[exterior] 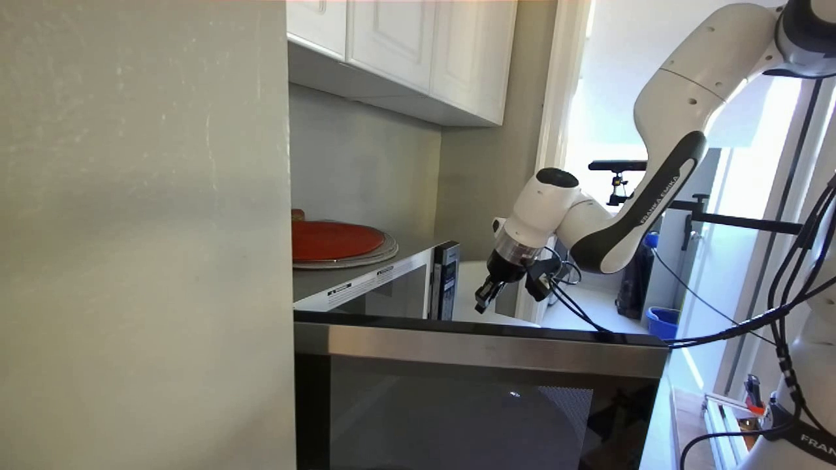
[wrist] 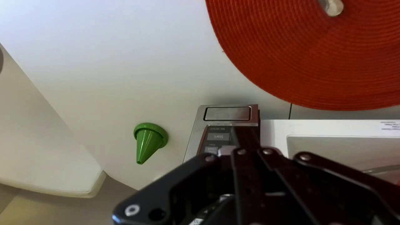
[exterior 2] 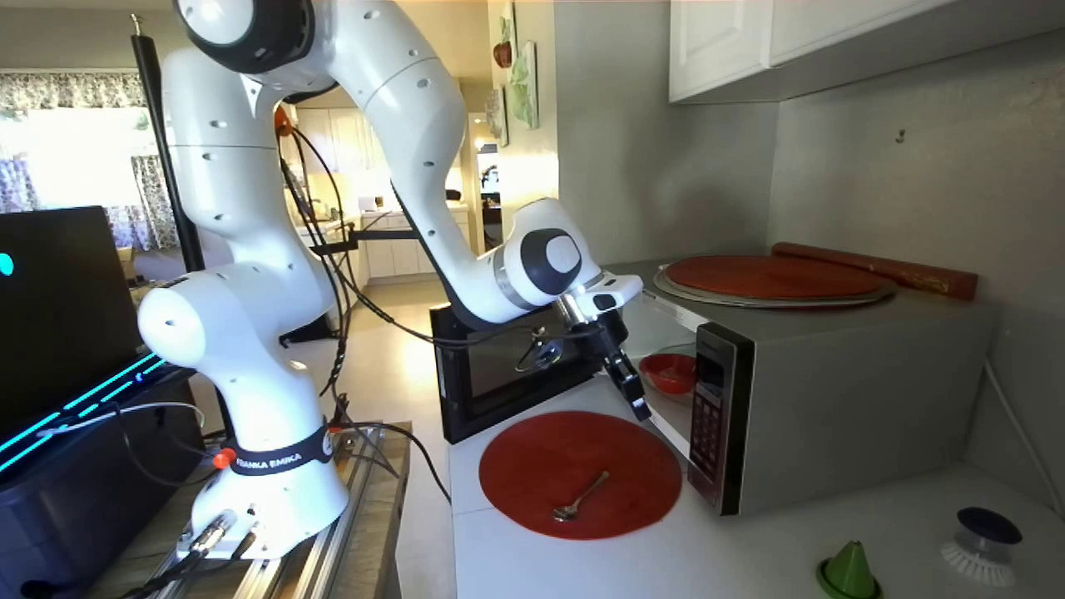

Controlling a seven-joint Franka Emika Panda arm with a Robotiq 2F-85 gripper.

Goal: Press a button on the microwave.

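The silver-grey microwave [exterior 2: 865,408] stands on the counter with its dark glass door [exterior 2: 520,358] swung open; the door fills the foreground in an exterior view [exterior: 483,405]. Its control panel [exterior 2: 707,408] faces my gripper [exterior 2: 641,406]. In both exterior views the gripper [exterior: 482,302] hangs in front of the panel [exterior: 447,281], with a gap between. In the wrist view my fingers [wrist: 246,134] are shut together, empty, and cover part of the dark keypad. The Start button [wrist: 218,136] shows beside the fingertips, and the large silver button [wrist: 227,113] shows beyond them.
A red round mat [exterior 2: 532,466] with a spoon [exterior 2: 581,499] lies before the microwave. A red bowl [exterior 2: 668,372] is inside it. Red and grey discs [exterior 2: 774,279] lie on top. A green cone [exterior 2: 850,570] and a brush [exterior 2: 982,545] stand nearby. White cabinets [exterior 2: 724,46] hang above.
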